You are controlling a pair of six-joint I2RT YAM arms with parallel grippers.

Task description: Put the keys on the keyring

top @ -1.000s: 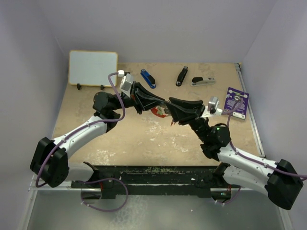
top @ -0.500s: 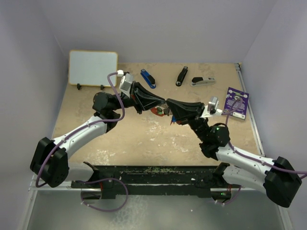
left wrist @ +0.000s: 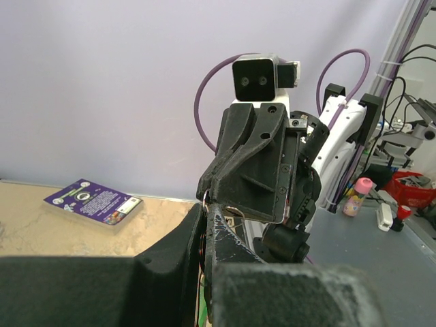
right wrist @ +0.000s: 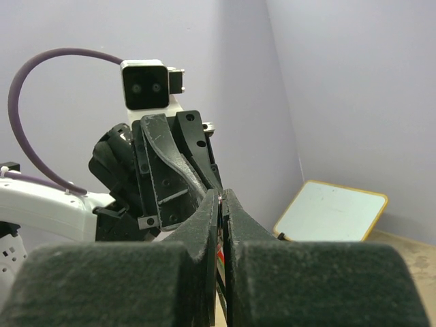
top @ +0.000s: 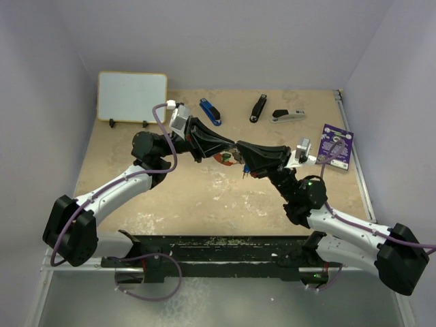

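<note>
Above the middle of the table my two grippers meet tip to tip. The left gripper [top: 231,147] [left wrist: 204,208] is shut on the keyring [top: 223,159], and a thin silver loop of it [left wrist: 204,197] shows at the fingertips. Facing it, the right gripper [top: 242,149] [right wrist: 223,197] is shut on the same thin metal ring, which glints between its tips. The red fob hangs just below the left fingers. Small coloured keys [top: 242,168] dangle under the right fingers, with red and green bits [right wrist: 219,255] seen between its jaws. How each key sits on the ring is hidden.
A whiteboard [top: 132,96] stands at the back left. Along the back lie a blue stapler [top: 210,112], a black stapler [top: 257,107] and a grey stapler [top: 288,116]. A purple card [top: 336,145] [left wrist: 94,201] lies at the right, near a metal rail [top: 355,160].
The right gripper stayed at the left gripper's tips and its jaws closed on the ring. The left arm stayed put, still shut.
</note>
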